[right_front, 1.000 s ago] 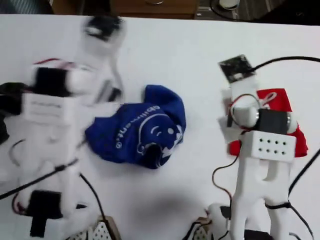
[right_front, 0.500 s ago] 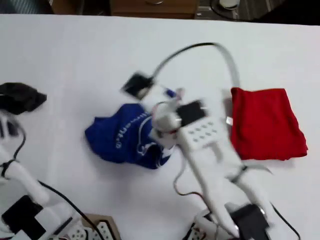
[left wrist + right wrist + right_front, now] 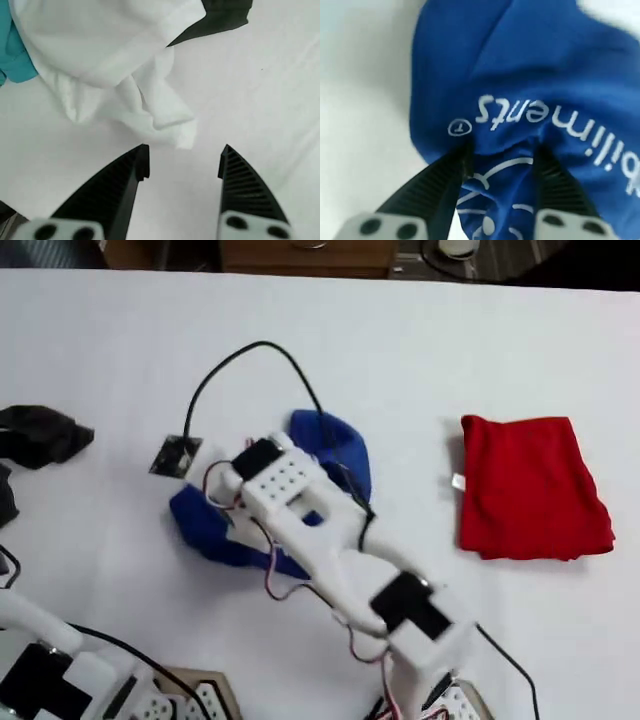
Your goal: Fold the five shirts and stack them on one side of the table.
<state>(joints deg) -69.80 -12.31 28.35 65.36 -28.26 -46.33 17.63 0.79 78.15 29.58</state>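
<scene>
Swung over from the folded red shirt (image 3: 530, 490), the right tool (image 3: 502, 150) now presses onto the crumpled blue shirt (image 3: 335, 445) mid-worktop (image 3: 420, 340), jaws spread wide, cloth bulging between them. The red shirt lies at its 3 o'clock. Near a white shirt (image 3: 100, 50), the left tool (image 3: 182, 160) gapes empty.

Print log: legible marks on one garment.
Blue shirt (image 3: 530, 60) carries white lettering (image 3: 545, 117), a small circled mark (image 3: 459, 128) beside it, and a white line drawing (image 3: 505, 167) adjoining; wording not transcribed. Red shirt (image 3: 530, 490), right of the high frame, has a white tag (image 3: 457, 482) on its edge, unreadable.
</scene>
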